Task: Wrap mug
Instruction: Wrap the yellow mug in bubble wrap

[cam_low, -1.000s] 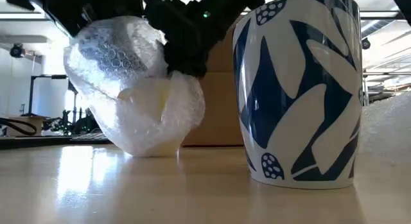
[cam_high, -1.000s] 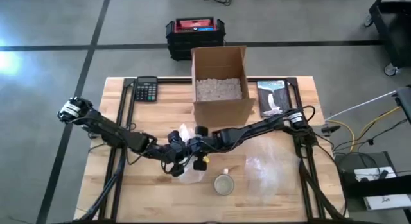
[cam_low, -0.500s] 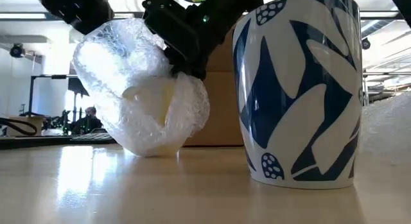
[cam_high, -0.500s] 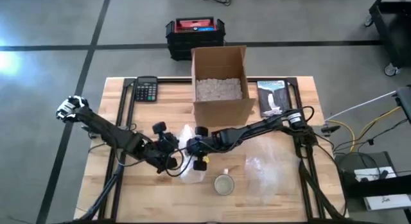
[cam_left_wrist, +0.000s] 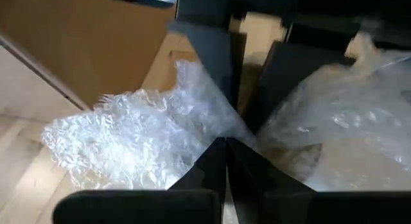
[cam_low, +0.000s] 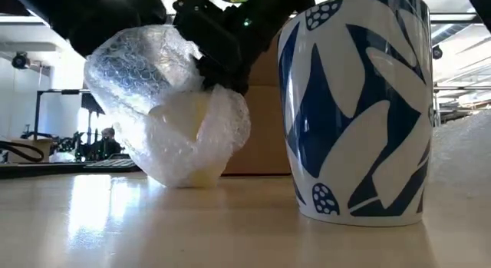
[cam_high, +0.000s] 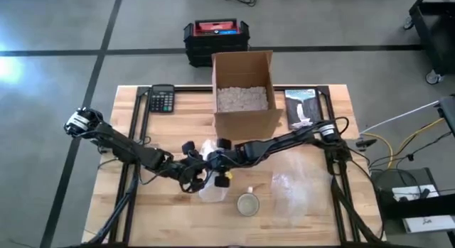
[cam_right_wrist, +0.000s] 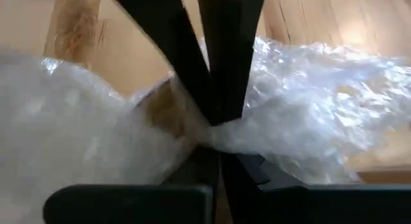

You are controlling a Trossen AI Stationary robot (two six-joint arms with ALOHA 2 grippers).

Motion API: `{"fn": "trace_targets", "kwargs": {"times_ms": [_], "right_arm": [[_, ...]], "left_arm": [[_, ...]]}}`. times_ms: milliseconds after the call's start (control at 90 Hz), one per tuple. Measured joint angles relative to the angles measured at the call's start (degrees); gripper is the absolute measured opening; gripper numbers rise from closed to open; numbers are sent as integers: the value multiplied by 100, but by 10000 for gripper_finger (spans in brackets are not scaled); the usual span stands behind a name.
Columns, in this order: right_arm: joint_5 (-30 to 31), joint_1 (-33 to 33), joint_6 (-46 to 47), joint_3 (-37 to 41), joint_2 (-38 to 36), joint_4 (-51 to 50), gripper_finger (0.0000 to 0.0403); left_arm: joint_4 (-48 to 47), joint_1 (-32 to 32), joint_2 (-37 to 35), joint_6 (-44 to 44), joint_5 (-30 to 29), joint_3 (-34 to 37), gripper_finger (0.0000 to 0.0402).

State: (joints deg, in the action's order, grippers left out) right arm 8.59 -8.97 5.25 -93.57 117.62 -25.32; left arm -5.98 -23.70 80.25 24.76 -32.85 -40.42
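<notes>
At the lower middle of the high view, a pale yellow mug [cam_low: 184, 134] sits almost fully covered in clear bubble wrap [cam_high: 208, 170]. The wrapping looks nearly done; I judge that only the loose ends remain to be tucked or closed. The left gripper [cam_high: 190, 178] is at the left side of the bundle, its fingers [cam_left_wrist: 212, 166] pinched together on a fold of wrap. The right gripper [cam_high: 217, 161] is just beside it, fingers [cam_right_wrist: 221, 63] also closed on the wrap. A second mug, white with blue leaves [cam_low: 359, 107], stands unwrapped at the right.
</notes>
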Motion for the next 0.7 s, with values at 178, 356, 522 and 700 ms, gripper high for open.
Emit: {"fn": "trace_targets", "kwargs": {"times_ms": [178,356,522,700], "right_arm": [[53,-2,-10,-616,-315,-834,2],[61,24,-79,-648,-87,-250,2],[83,137,177,-656,444,-394,2],[32,129,172,-649,675,-517,2]], "left_arm": [[-71,0,-24,-98,59,-108,0],[-100,0,-27,-175,82,-152,0],[-229,-13,-38,-157,189,-140,0],[-1192,-57,-169,-32,285,-508,0]]}}
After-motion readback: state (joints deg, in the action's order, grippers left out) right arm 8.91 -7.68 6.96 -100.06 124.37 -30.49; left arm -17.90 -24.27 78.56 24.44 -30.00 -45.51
